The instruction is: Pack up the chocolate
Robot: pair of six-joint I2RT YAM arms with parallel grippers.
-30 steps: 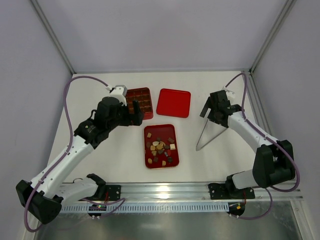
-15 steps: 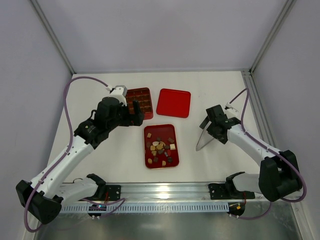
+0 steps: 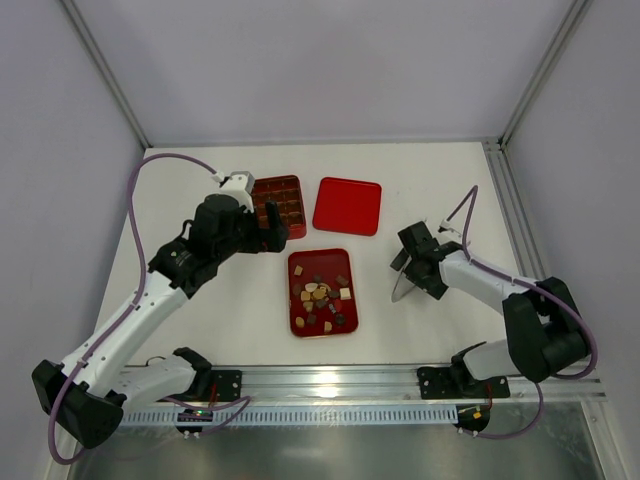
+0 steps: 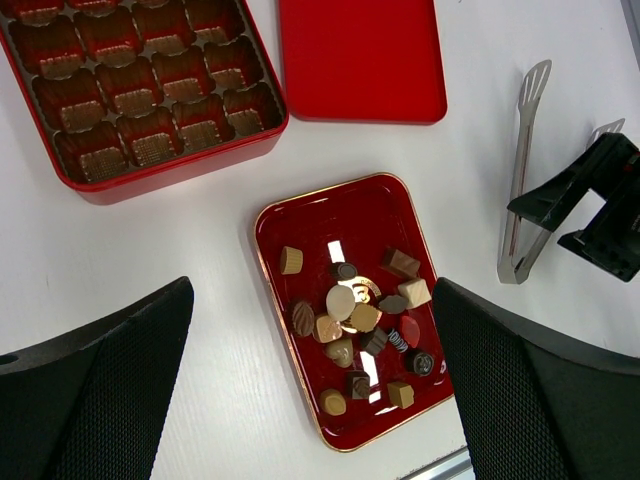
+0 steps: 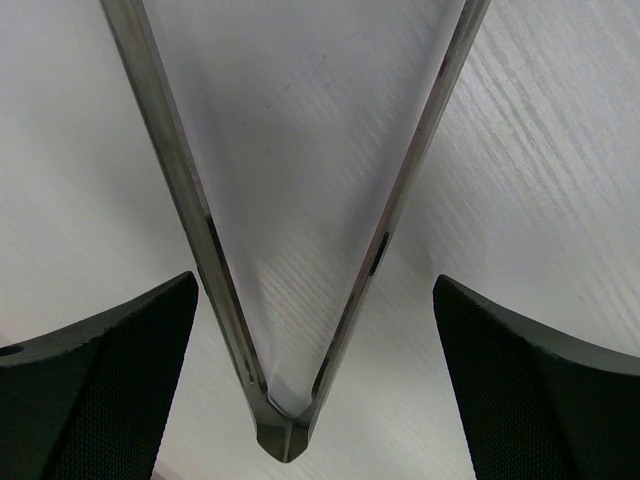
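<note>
The chocolate (image 3: 318,292) lies as several small dark, light brown and cream pieces loose on a red tray (image 3: 320,257); the left wrist view shows the pieces (image 4: 342,302) too. My left gripper (image 3: 270,230) hovers open and empty above the table, between the red compartmented box (image 3: 278,203) and the tray. In its wrist view the left gripper (image 4: 312,300) frames the tray (image 4: 330,215). My right gripper (image 3: 412,265) is low over metal tongs (image 3: 398,291). In its wrist view the right gripper (image 5: 315,285) is open, with the tongs' (image 5: 215,250) hinge end between its fingers, untouched.
A flat red lid (image 3: 347,205) lies behind the tray, right of the box. The left wrist view shows the box (image 4: 140,90), the lid (image 4: 360,60), the tongs (image 4: 520,180) and my right gripper (image 4: 600,200). An aluminium rail (image 3: 330,378) runs along the near edge.
My right arm has moved back, left and down, bringing its open gripper over the hinge end of the tongs. The left arm, the tray and the chocolate have not moved.
</note>
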